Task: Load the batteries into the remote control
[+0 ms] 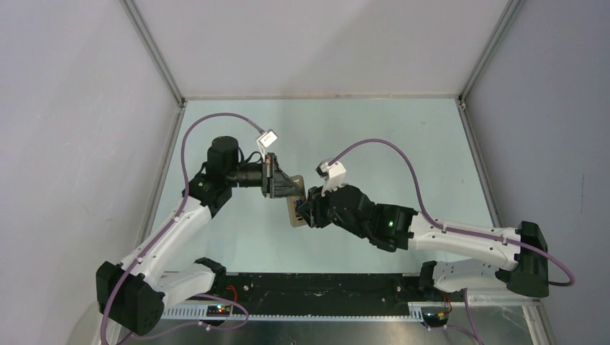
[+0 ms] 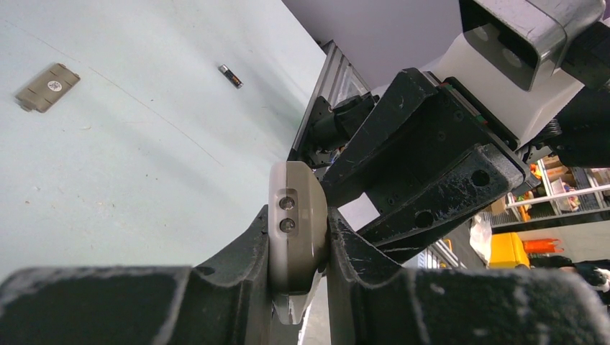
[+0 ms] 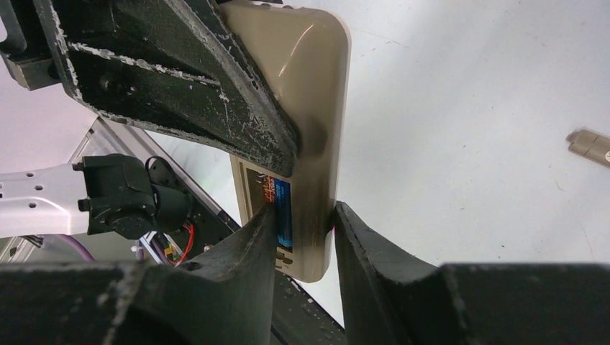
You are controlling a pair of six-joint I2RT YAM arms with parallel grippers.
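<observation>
The remote control (image 1: 294, 214) is held above the table between both grippers. My left gripper (image 2: 298, 215) is shut on one end of it, with the remote's rounded end (image 2: 296, 194) pinched between the fingers. My right gripper (image 3: 306, 210) is part open around the other end. The remote's tan back (image 3: 313, 108) faces the right wrist camera, and the bright blue battery (image 3: 285, 212) sits in its recessed slot, under one finger (image 3: 252, 244). The dark battery (image 2: 231, 75) lies loose on the table, apart from both grippers.
A tan battery cover (image 2: 47, 87) lies flat on the table; it also shows in the right wrist view (image 3: 590, 146). The right gripper's black body (image 2: 431, 158) crowds close to the left gripper. Grey walls enclose the table on three sides.
</observation>
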